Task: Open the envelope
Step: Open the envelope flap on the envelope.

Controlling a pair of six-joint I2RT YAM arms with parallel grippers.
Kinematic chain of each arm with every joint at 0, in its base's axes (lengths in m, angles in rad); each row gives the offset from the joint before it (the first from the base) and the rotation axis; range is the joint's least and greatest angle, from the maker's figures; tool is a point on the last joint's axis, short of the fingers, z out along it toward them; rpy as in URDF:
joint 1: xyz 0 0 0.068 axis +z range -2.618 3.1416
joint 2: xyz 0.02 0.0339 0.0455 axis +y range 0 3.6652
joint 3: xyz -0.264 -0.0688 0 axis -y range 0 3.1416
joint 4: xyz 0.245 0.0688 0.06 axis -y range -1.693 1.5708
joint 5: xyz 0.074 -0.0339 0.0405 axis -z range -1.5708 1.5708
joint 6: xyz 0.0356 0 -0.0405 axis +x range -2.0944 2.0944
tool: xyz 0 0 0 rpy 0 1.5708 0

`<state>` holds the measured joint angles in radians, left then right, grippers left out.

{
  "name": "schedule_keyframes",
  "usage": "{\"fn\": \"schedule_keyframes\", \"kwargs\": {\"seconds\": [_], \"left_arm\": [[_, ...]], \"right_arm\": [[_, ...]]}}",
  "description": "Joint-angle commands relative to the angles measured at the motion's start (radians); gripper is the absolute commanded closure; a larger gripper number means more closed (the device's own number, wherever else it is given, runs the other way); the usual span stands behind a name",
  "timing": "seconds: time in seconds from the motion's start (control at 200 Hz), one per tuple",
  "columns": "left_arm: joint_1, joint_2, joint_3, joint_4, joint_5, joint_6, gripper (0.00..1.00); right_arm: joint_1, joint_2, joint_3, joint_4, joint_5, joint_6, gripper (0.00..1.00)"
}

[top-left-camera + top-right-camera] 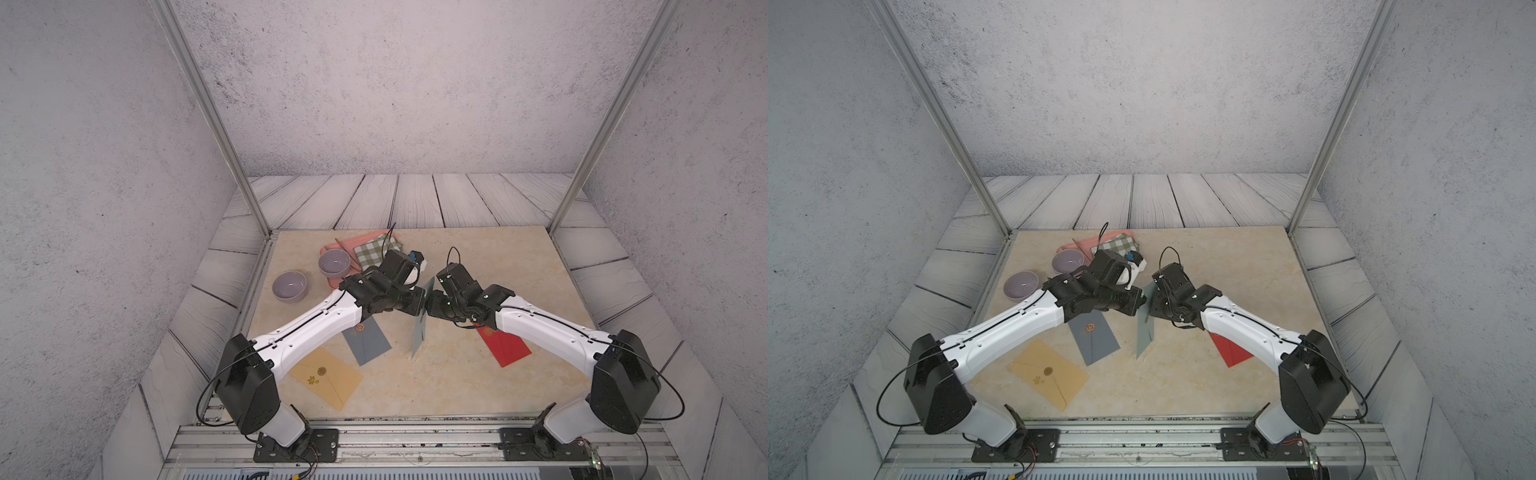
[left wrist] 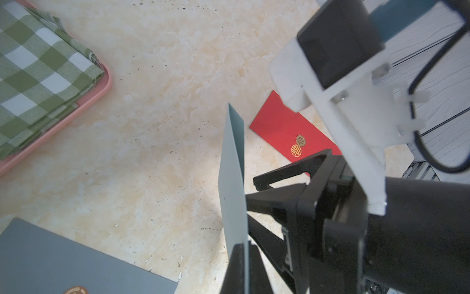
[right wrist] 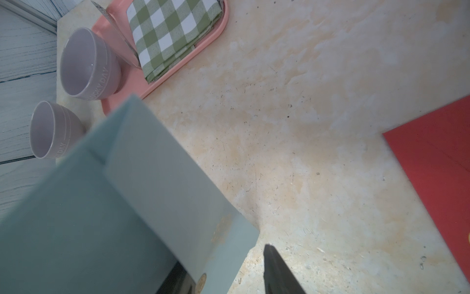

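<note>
Two hands at upright teal envelope (image 1: pixel 420 332): left hand (image 1: pixel 417 302) pinches edge, right hand (image 3: pixel 223 267) gapes astride flap (image 3: pixel 178 191); next likely wants pinch, gentle peel.

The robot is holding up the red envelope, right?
No, the colour is wrong. The robot is holding up the teal envelope, as both top views show. The red envelope lies flat on the table.

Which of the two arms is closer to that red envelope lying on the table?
The right. The right arm reaches over the red envelope, covering one end of it in both top views; the left arm is on the far side of the raised teal envelope.
</note>
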<state>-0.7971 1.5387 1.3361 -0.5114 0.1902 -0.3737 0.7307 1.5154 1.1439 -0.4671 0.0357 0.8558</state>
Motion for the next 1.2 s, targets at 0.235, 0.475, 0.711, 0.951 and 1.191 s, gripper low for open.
{"fn": "schedule_keyframes", "kwargs": {"seconds": [0.235,0.475,0.711,0.951,1.191], "left_arm": [[-0.008,-0.033,-0.006,0.043,0.012,-0.005,1.0],[-0.008,-0.038,-0.006,0.042,0.005,-0.004,1.0],[-0.008,-0.051,-0.023,0.054,-0.016,-0.003,1.0],[-0.008,-0.057,-0.027,0.057,-0.026,-0.002,1.0],[-0.008,-0.067,-0.037,0.061,-0.032,0.001,1.0]], "right_arm": [[0.009,0.046,0.024,-0.024,-0.025,-0.017,0.55],[0.009,0.036,0.019,-0.047,0.039,-0.007,0.57],[0.009,0.02,0.017,-0.058,0.072,-0.012,0.57],[0.009,0.017,0.016,-0.064,0.077,-0.017,0.57],[0.009,0.009,0.013,-0.064,0.094,-0.016,0.57]]}}
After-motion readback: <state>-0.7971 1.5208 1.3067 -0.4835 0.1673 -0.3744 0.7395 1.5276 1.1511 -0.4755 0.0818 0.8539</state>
